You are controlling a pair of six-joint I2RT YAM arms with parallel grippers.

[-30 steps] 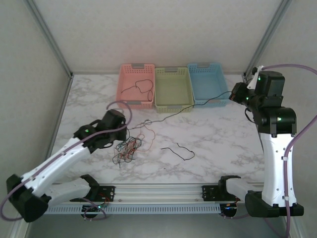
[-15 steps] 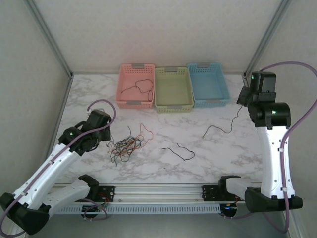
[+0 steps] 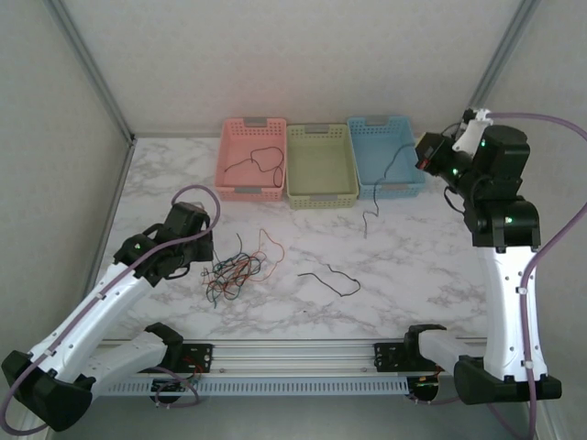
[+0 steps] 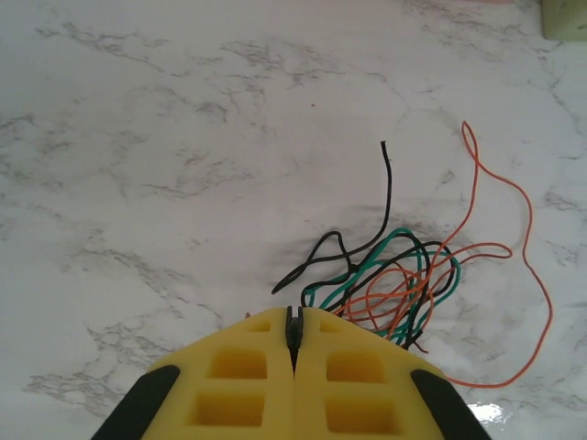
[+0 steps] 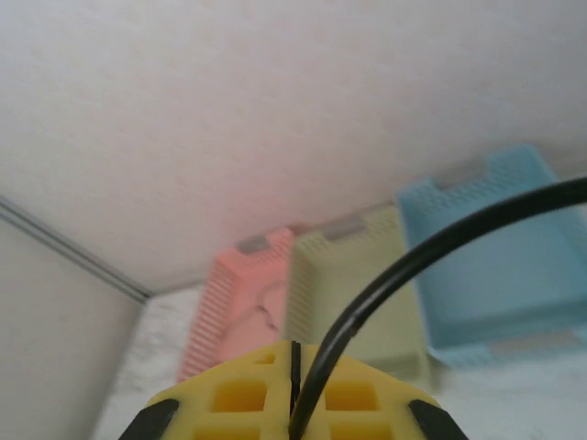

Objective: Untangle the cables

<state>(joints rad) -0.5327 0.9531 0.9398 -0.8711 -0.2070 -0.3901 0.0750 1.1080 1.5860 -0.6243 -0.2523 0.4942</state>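
Note:
A tangle of cables (image 3: 233,273), orange, green and black, lies on the marble table left of centre. My left gripper (image 3: 204,249) is just left of it, shut with nothing between its fingers. In the left wrist view the tangle (image 4: 396,278) spreads right ahead of the shut left gripper (image 4: 293,332), apart from it. My right gripper (image 3: 421,157) is raised by the blue basket (image 3: 404,188), shut on a black cable (image 3: 377,200) that hangs down past the basket's front to the table. In the right wrist view that black cable (image 5: 413,261) rises from the shut right gripper (image 5: 293,390).
Pink (image 3: 233,191), green (image 3: 321,197) and blue baskets stand in a row at the back. A black cable (image 3: 263,159) lies in the pink basket. Another black cable (image 3: 328,278) lies loose at the table's middle. Walls close the table at the left, right and back.
My right arm has lifted and swung the black cable left from the table's right side toward the blue basket. The left gripper shifted slightly.

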